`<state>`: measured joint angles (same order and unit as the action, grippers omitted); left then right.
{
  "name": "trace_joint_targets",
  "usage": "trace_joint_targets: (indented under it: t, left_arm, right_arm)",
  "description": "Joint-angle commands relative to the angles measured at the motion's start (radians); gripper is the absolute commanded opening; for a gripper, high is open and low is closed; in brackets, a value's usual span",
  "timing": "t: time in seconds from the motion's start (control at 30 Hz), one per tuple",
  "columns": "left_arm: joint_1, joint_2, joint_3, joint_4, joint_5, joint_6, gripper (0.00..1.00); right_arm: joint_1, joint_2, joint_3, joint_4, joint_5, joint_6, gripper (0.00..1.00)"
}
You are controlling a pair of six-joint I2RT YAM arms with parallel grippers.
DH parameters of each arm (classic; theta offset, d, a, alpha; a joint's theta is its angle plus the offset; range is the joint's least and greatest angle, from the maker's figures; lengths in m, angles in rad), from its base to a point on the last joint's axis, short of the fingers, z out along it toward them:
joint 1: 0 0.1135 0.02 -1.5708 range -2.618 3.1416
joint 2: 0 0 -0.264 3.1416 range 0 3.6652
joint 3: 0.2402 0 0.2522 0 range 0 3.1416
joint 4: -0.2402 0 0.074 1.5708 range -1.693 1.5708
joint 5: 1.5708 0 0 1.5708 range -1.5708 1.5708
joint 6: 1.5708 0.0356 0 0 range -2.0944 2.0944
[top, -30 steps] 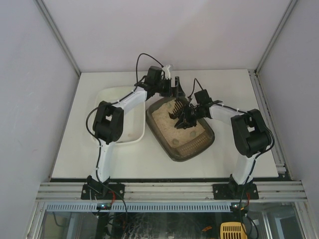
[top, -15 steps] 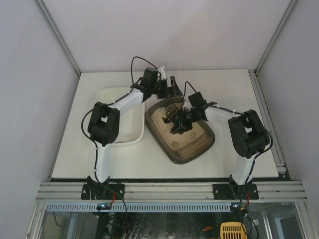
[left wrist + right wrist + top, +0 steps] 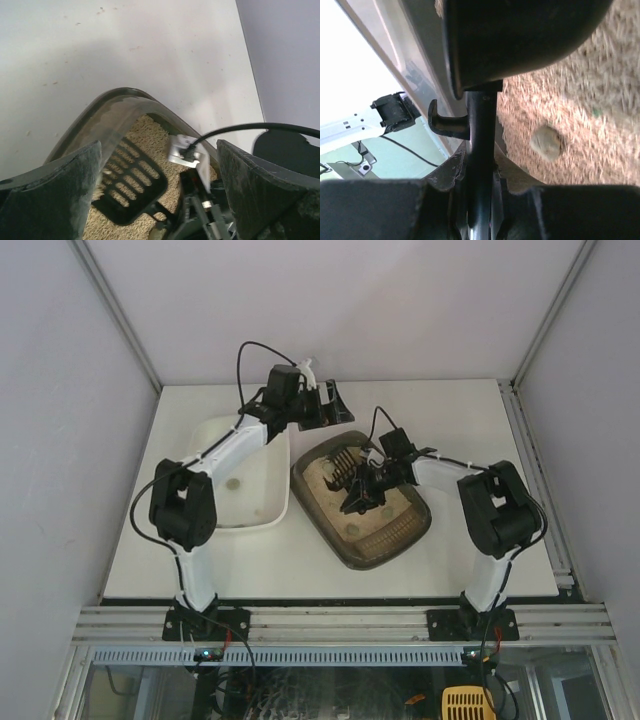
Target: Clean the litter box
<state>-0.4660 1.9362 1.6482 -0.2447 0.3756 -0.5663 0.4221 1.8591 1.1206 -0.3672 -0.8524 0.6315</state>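
Observation:
The dark brown-grey litter box point(image 3: 400, 535) with beige litter lies mid-table, its far rim also in the left wrist view point(image 3: 125, 95). My right gripper point(image 3: 362, 490) is shut on the black handle point(image 3: 481, 150) of a slotted black scoop point(image 3: 340, 464), whose head rests on the litter at the box's far end point(image 3: 132, 180). A grey-beige clump point(image 3: 547, 142) lies on the litter beside the handle. My left gripper point(image 3: 328, 400) is open and empty, above the table just beyond the box's far rim.
A plain white tray point(image 3: 262, 440) sits left of the litter box, under my left arm. The enclosure walls stand on the left, right and far sides. A metal rail point(image 3: 330, 622) runs along the near edge.
My left gripper has drawn back and left, away from the box's far rim, and is off it. The scoop head has moved left toward the box's far-left corner.

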Motion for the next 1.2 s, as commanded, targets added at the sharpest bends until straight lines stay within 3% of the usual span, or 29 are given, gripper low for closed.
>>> trace_joint_targets:
  t: [0.0, 0.3, 0.4, 0.6, 0.73, 1.0, 1.17]
  left_arm:
    - [0.027, -0.087, -0.010, -0.070, -0.039, 0.044, 1.00]
    - [0.027, -0.165, 0.000, -0.182, -0.090, 0.091, 1.00]
    - [0.027, -0.214, -0.014, -0.228, -0.164, 0.146, 1.00]
    - [0.027, -0.353, -0.081, -0.291, -0.402, 0.273, 1.00]
    - [0.028, -0.433, -0.122, -0.314, -0.533, 0.339, 1.00]
    - [0.027, -0.508, -0.194, -0.374, -0.580, 0.337, 1.00]
    - [0.028, -0.530, -0.256, -0.332, -0.608, 0.321, 1.00]
  right_arm:
    - [-0.030, -0.167, -0.062, -0.039, -0.012, 0.015, 0.00]
    - [-0.041, -0.385, -0.214, -0.068, -0.017, 0.038, 0.00]
    - [-0.041, -0.468, -0.278, -0.059, -0.009, 0.018, 0.00]
    - [-0.042, -0.730, -0.512, 0.153, 0.044, 0.010, 0.00]
    - [-0.076, -0.895, -0.675, 0.387, 0.054, 0.074, 0.00]
    - [-0.076, -0.922, -0.750, 0.565, -0.007, 0.122, 0.00]
    - [0.008, -0.833, -0.705, 0.531, -0.005, 0.082, 0.00]
